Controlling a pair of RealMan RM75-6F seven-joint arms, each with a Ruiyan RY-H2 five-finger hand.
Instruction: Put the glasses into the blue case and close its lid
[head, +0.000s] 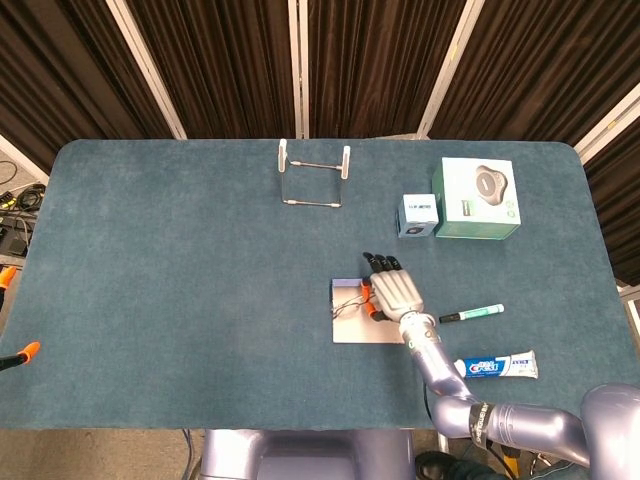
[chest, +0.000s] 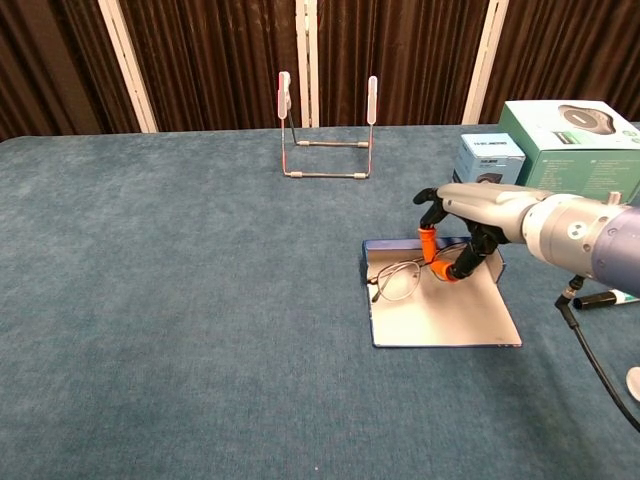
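Observation:
The blue case (head: 352, 330) (chest: 445, 320) lies open and flat on the table, its pale lining up. My right hand (head: 393, 290) (chest: 470, 218) hovers over its far part, pinching the thin-framed glasses (head: 347, 301) (chest: 398, 280) between orange-tipped fingers (chest: 428, 244). The lenses hang low over the far left corner of the case; whether they touch the lining I cannot tell. The left hand shows only at the left edge of the head view.
A wire stand (head: 314, 178) (chest: 326, 135) stands at the back. A small blue box (head: 417, 215) (chest: 487, 167) and a green box (head: 476, 198) (chest: 572, 150) sit back right. A marker (head: 470, 314) and a toothpaste tube (head: 497, 366) lie right of the case.

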